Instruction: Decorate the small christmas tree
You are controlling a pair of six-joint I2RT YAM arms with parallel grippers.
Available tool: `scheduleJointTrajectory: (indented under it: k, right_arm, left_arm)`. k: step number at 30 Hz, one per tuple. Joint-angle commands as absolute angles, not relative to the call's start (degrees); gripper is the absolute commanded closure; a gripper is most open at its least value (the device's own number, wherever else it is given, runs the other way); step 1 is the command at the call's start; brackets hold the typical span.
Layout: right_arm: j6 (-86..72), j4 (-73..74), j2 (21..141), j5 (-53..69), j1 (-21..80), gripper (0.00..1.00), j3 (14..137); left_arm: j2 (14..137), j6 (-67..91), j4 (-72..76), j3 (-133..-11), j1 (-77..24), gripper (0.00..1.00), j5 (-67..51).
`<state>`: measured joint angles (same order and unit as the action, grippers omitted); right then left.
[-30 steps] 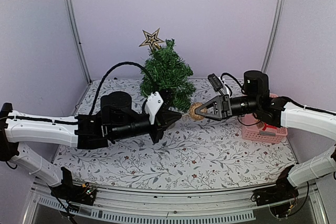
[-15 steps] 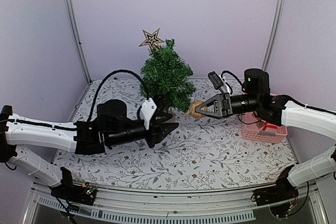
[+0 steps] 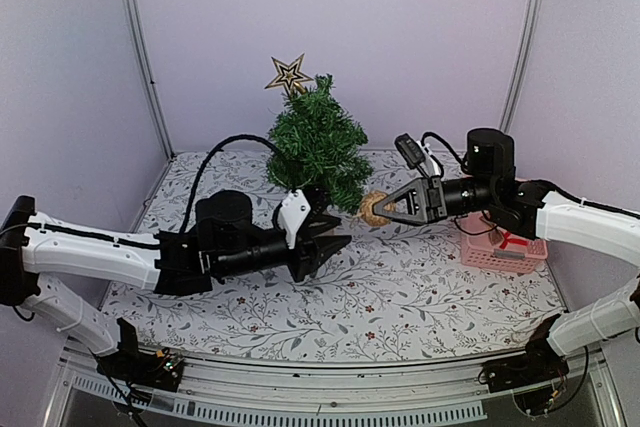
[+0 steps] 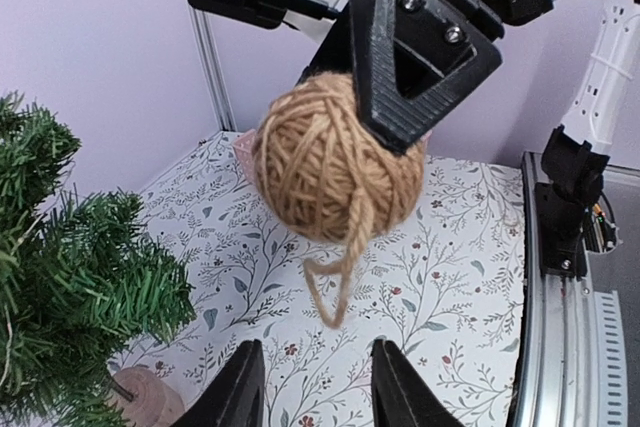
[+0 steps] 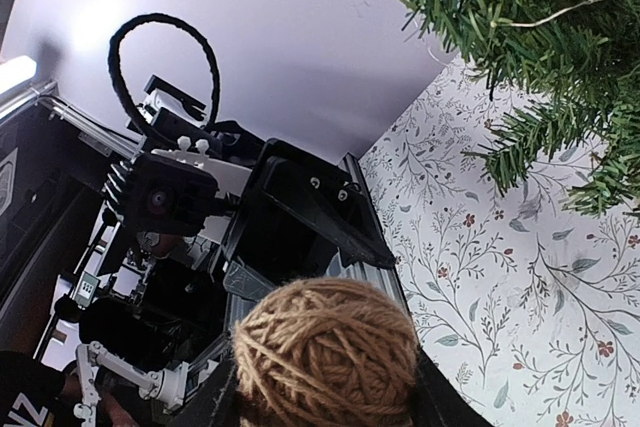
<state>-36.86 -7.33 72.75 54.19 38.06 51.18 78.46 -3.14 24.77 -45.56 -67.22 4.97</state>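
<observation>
The left fingers (image 4: 242, 393) have parted, empty, near the twine ball (image 4: 335, 162) the right fingers (image 4: 420, 57) still clamp.

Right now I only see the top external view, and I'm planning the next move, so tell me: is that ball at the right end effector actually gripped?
Observer: Yes. The wrist views show the twine ball seated between the fingers of the right end effector.
Operator: Anything hanging off it?
Observer: A loose loop of twine dangles from the ball's underside.
Operator: And my other arm?
Observer: The left end effector is open. Its fingers stand apart with nothing between them, and the loop is not in the gap.
</observation>
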Motion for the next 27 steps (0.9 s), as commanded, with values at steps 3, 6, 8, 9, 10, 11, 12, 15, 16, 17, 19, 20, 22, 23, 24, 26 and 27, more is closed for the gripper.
scheduleJointTrajectory:
  k: [3,6,8,9,10,11,12,15,16,17,19,20,22,23,24,26,27]
  right_arm:
    - [-37.7,-9.9,73.6,56.2,37.9,0.80,52.9]
    - [-37.6,-9.7,73.2,55.9,37.8,0.81,52.5]
    - [-37.4,-8.8,72.9,54.6,37.8,0.81,52.1]
    - [-37.4,-8.4,72.7,53.8,37.7,0.83,51.9]
    - [-37.4,-7.9,72.5,52.9,37.4,0.84,51.7]
    - [-37.5,-7.3,72.2,51.8,37.1,0.84,51.6]
    - [-37.5,-6.6,71.9,50.5,36.8,0.85,51.5]
    - [-37.1,-3.7,71.2,46.7,35.8,0.89,51.9]
    - [-37.0,-2.9,71.2,45.7,35.6,0.92,52.1]
    - [-36.6,-2.0,71.2,44.7,35.5,0.95,52.3]
    - [-36.0,-0.9,71.6,43.9,35.5,0.98,52.6]
    - [-35.8,-0.2,71.7,43.4,35.5,0.99,52.8]
    - [-35.0,1.7,72.4,42.9,35.5,1.00,53.3]
    - [-34.7,2.7,72.7,42.6,35.6,1.00,53.8]
    - [-34.0,3.7,73.0,42.3,35.5,1.00,54.2]
    - [-32.8,5.8,73.7,42.2,35.5,1.00,55.1]
    - [-31.9,6.6,73.8,42.4,35.5,1.00,55.5]
  left_arm:
    - [81.9,-4.6,28.7,-49.8,-67.0,0.63,3.6]
    - [82.0,-4.2,28.5,-50.5,-67.0,0.76,4.1]
    - [81.2,-3.8,27.4,-50.4,-67.0,0.92,4.5]
    - [80.5,-3.6,26.6,-50.1,-67.0,0.98,4.8]
    - [79.6,-3.3,25.8,-49.7,-67.0,1.00,5.2]
    - [78.6,-3.1,25.1,-49.1,-67.0,1.00,5.7]
    - [77.5,-3.1,24.3,-48.4,-67.0,1.00,6.1]
    - [75.0,-3.9,21.2,-47.3,-67.0,1.00,7.3]
    - [74.6,-4.4,19.8,-47.4,-67.0,1.00,7.7]
    - [74.4,-4.9,18.6,-47.7,-67.0,1.00,8.3]
    - [74.4,-6.3,16.6,-48.5,-67.0,1.00,9.2]
    - [74.5,-6.9,15.9,-49.0,-67.0,1.00,9.6]
    - [75.0,-7.8,14.8,-50.1,-67.0,1.00,11.0]
    - [75.3,-8.2,13.8,-51.0,-67.0,1.00,11.9]
    - [75.7,-8.6,13.2,-51.6,-67.0,1.00,12.5]
    - [76.4,-9.3,12.0,-52.6,-67.0,1.00,14.4]
    - [76.7,-9.7,11.5,-52.9,-67.0,1.00,15.4]
